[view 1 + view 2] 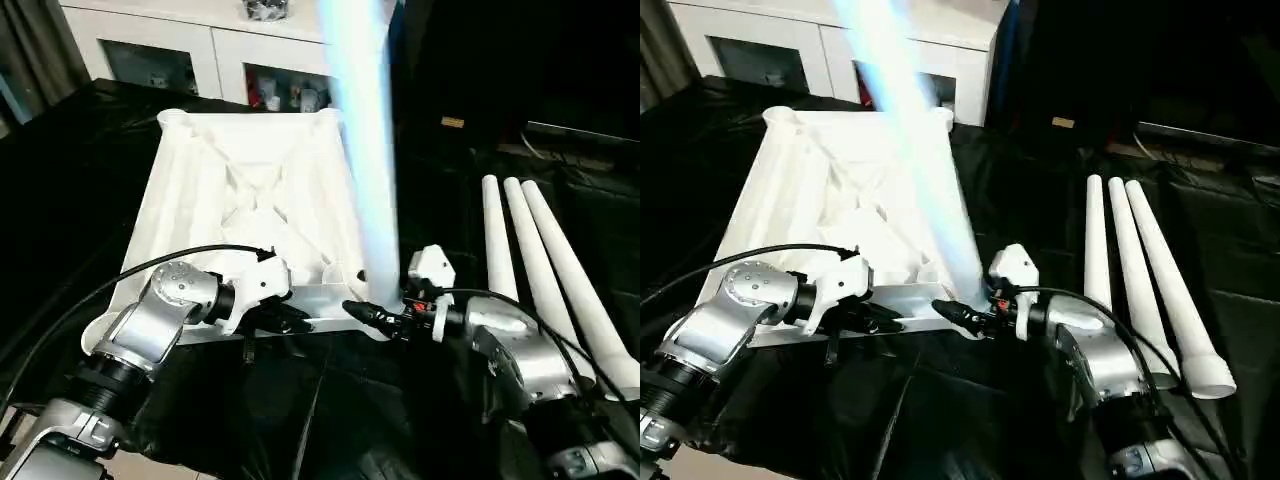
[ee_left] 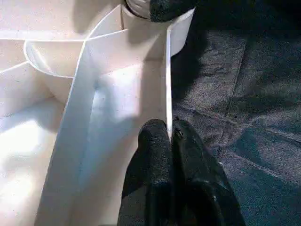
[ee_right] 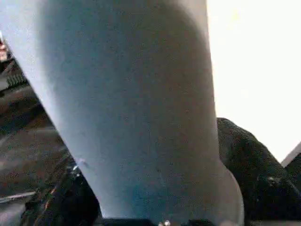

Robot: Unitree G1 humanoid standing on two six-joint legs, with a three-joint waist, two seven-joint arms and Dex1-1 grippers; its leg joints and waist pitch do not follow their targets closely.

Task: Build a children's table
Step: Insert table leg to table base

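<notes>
Head stereo pair looks down on the tabletop (image 1: 250, 190); wrist cameras sit close against its near edge.

Pretty dim overall, black cloth (image 1: 80, 180) swallowing detail. Blown-out glare on the tabletop (image 1: 250, 190), upright leg (image 1: 362, 150) smeared bluish and blurry. Soft focus close up in both wrist views.

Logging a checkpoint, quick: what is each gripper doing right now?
Left gripper: shut on the tabletop rim.
Right gripper: shut on the standing leg, at the near corner socket.
</notes>
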